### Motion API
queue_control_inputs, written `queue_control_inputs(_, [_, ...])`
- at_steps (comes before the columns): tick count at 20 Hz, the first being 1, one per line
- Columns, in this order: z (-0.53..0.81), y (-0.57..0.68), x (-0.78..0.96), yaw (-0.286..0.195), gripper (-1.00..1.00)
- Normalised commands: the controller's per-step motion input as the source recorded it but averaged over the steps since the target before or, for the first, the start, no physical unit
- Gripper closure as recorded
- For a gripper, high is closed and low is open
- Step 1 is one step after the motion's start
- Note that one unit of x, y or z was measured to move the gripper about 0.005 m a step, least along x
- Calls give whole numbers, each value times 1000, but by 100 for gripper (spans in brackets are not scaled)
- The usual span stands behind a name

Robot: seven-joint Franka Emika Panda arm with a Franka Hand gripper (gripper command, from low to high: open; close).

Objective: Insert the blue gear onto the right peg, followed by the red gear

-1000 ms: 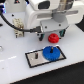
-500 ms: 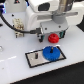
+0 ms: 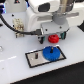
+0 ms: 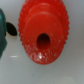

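Note:
The blue gear (image 3: 50, 52) lies flat on the right part of the white plate with a black border (image 3: 35, 61) and the right peg shows through its centre hole. The red gear (image 3: 53, 38) sits on the white table just behind the plate. My gripper (image 3: 55, 32) is directly over it, very close. In the wrist view the red gear (image 4: 42, 30) fills the picture, with its dark centre hole facing the camera. My fingers are open, on either side of the red gear.
The arm's white body (image 3: 42, 15) and its cables (image 3: 20, 27) fill the space behind the gears. One of my fingers, dark green, shows at the edge of the wrist view beside the red gear. The plate's left part (image 3: 36, 57) holds no gear.

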Motion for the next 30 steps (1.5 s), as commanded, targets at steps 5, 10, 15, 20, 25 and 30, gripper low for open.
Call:
queue_control_inputs(5, [-76, 47, -137, 0, 100])
queue_control_inputs(10, [2, 9, 41, 0, 100])
queue_control_inputs(15, [-23, 11, -178, 0, 100])
queue_control_inputs(20, [59, 92, -32, 0, 100])
queue_control_inputs(25, [481, 3, 119, 0, 100])
queue_control_inputs(30, [643, 9, 304, 0, 100])
